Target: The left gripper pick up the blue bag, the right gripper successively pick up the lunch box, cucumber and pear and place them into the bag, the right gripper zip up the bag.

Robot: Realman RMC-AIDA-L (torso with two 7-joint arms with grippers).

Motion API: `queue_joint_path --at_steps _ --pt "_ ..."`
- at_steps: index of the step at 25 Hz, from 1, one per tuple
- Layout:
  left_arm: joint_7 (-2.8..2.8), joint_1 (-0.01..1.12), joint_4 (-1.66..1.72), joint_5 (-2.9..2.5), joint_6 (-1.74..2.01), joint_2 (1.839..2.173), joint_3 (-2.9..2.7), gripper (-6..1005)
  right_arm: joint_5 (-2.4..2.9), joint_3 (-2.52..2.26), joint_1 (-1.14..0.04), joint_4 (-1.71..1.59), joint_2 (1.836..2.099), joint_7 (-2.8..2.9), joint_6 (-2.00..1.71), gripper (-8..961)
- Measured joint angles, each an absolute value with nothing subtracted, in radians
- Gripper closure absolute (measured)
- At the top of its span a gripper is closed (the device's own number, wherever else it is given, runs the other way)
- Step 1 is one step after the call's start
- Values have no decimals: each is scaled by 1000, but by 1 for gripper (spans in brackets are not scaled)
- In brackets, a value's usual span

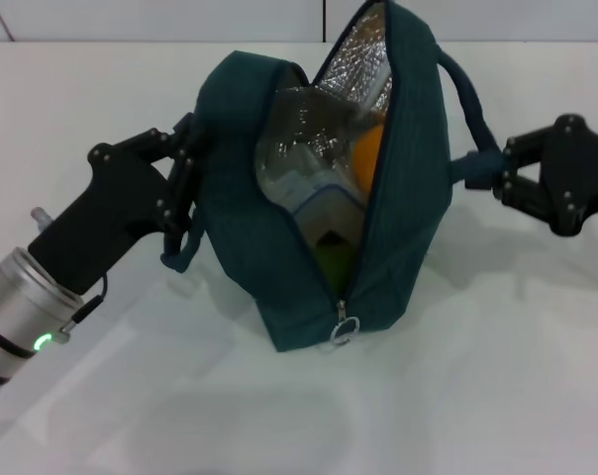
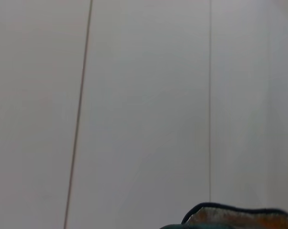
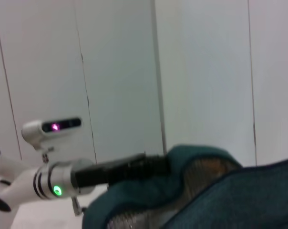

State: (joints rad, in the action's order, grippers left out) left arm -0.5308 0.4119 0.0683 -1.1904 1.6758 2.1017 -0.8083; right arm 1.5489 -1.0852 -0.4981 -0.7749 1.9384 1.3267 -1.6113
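Observation:
The blue bag [image 1: 279, 228] stands upright in mid-table, its top unzipped and its silver lining showing. Inside it I see the clear lunch box [image 1: 304, 183], an orange-yellow pear [image 1: 370, 153] and, lower down, a green cucumber [image 1: 331, 259]. The zipper pull [image 1: 346, 330] hangs at the near end of the opening. My left gripper [image 1: 185, 188] is shut on the bag's left side by its strap. On the right, my right gripper [image 1: 497, 173] is closed on the end of the bag's right handle [image 1: 467, 99]. The bag's rim [image 2: 239, 213] also shows in the left wrist view.
The white table [image 1: 477, 396] lies all around the bag. The right wrist view looks over the bag [image 3: 239, 191] to the left arm [image 3: 53, 183] and a panelled white wall [image 3: 206, 71].

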Motion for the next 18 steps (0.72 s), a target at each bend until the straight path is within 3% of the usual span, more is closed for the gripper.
queue_joint_path --at_steps 6,15,18 --pt "-521 419 37 -1190 1685 2103 -806 881 1613 -1085 -505 -776 1960 1325 -1569 827" --pt "-520 420 35 -1190 1690 2105 -808 870 1614 -1082 -501 -784 1958 1327 -1591 801" --pt "-520 421 34 -1196 1698 2105 -809 786 1617 -1083 -497 -786 1960 1327 -1597 793"
